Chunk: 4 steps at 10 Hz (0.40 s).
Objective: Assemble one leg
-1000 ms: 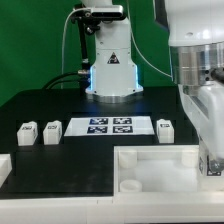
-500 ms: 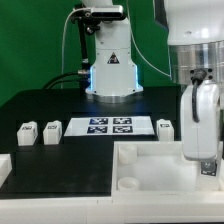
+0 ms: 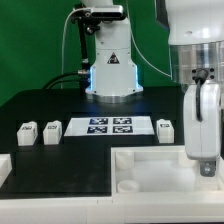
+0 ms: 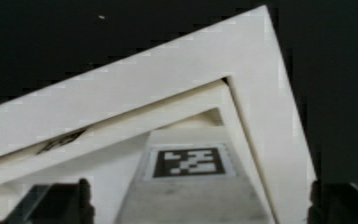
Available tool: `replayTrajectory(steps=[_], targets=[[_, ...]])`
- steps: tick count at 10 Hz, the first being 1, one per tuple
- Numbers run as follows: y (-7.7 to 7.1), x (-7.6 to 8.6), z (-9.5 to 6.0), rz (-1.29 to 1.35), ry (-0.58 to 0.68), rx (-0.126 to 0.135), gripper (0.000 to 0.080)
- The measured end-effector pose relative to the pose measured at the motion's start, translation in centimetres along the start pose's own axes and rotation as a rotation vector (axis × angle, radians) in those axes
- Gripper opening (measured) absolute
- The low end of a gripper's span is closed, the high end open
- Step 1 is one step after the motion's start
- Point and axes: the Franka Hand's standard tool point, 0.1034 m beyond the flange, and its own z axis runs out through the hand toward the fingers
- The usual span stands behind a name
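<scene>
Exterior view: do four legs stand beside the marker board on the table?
No: beside the marker board only three legs show, at.

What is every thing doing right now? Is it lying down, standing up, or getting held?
Gripper: low over the tray panel's right end in the exterior view; open.
Tray panel: lying flat on the table, a round socket showing.
Two legs: standing loose, at the exterior view's left of the marker board.
Third leg: standing loose, on the board's other side.
Marker board: lying flat, untouched.
</scene>
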Motion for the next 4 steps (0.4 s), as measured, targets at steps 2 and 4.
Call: replayTrajectory(steps=[2,4], targets=[[0.6,-0.1,-1.4,-0.008,-0.018,-0.002,0.0645],[0.5,-0.2,-1.5,-0.009,-0.020,0.000,0.0648]])
